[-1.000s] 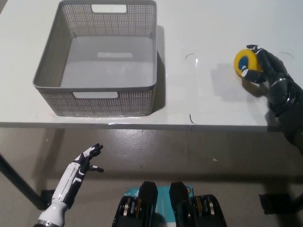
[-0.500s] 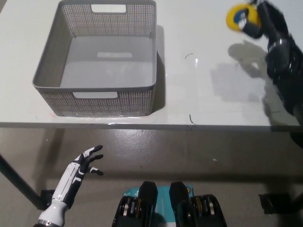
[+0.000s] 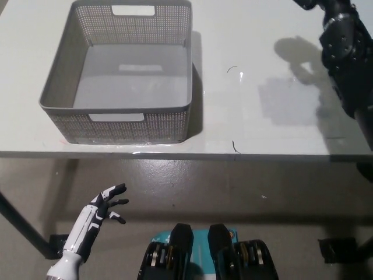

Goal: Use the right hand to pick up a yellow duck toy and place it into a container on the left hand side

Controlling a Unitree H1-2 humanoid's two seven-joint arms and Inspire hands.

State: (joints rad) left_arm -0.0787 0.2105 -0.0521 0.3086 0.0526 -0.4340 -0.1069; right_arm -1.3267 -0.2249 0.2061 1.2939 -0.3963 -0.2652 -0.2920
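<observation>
Reaching up along the right edge of the frame: the black right arm, with the black right hand [image 3: 333, 7] mostly cut off by the top border at the upper right. Impossible to tell whether its fingers are closed or apart, since only the wrist and a sliver of the hand are showing. Not showing anywhere in frame: the yellow duck toy, so no telling where it is sitting. Casting a dark shadow on the white surface [image 3: 256, 122] just left of the arm. Sitting at the upper left of the frame on that surface: a grey perforated plastic basket [image 3: 119, 125] with cut-out handles, its bare floor showing and reflecting a pale patch of light. Lying near the middle of the surface: a small curved scuff mark. Hanging low at the lower left, below the surface edge and over the grey floor: the white left hand [image 3: 105, 204], fingers spread apart and holding nothing.
</observation>
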